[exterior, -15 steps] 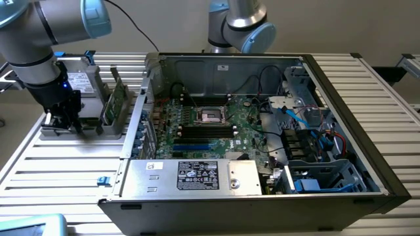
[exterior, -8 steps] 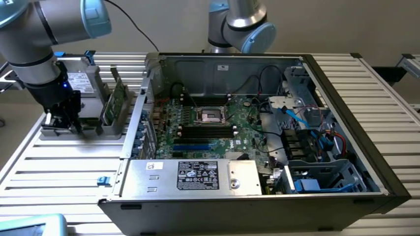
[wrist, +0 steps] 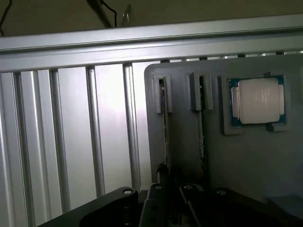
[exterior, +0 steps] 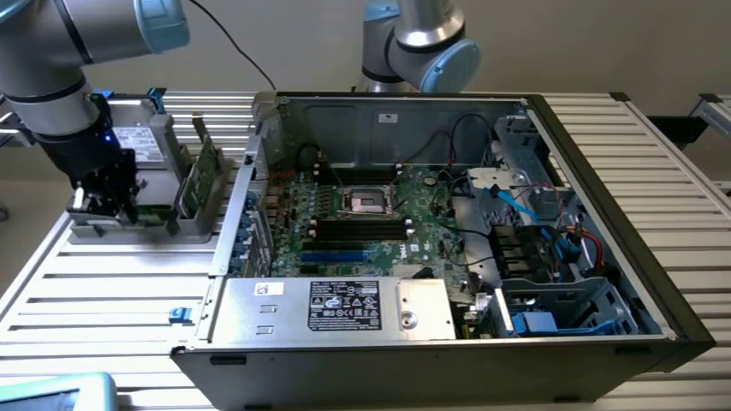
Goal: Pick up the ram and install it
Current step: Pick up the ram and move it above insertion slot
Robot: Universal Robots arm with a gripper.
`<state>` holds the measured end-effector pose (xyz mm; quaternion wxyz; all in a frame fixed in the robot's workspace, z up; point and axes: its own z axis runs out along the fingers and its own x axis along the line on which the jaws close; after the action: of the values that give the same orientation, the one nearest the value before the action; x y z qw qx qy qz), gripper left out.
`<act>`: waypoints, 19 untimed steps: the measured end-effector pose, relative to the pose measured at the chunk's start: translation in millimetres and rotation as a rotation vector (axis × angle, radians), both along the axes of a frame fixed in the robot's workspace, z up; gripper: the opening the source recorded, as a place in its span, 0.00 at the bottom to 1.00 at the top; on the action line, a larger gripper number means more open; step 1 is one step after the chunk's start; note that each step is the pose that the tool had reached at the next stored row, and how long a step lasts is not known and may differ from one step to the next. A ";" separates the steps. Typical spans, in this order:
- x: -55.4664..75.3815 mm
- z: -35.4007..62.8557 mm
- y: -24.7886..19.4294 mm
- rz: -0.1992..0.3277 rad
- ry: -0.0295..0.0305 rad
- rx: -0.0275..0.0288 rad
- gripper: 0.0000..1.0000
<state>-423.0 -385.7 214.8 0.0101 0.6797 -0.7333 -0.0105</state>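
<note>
Green ram point(exterior: 210, 180) upright, end effector point(exterior: 111, 205) apparently beside

Silver-grey arm point(exterior: 51, 86), pale blue joint caps point(exterior: 160, 21), black gripper point(exterior: 109, 201), black cable point(exterior: 228, 36).

The arm point(exterior: 46, 60) descends on the exterior view's left of the computer case point(exterior: 400, 377). Wrist vertical. The gripper point(exterior: 105, 199) points straight down, low, near that case.
</note>
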 end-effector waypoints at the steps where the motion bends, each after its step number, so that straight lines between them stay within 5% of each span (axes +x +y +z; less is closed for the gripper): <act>1: 0.0 2.3 0.0 0.004 -0.0003 0.0002 0.15; 19: 0.0 41.5 0.0 0.088 -0.0026 0.0007 0.15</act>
<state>-423.0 -385.6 256.3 0.0094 0.7113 -0.7028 -0.0095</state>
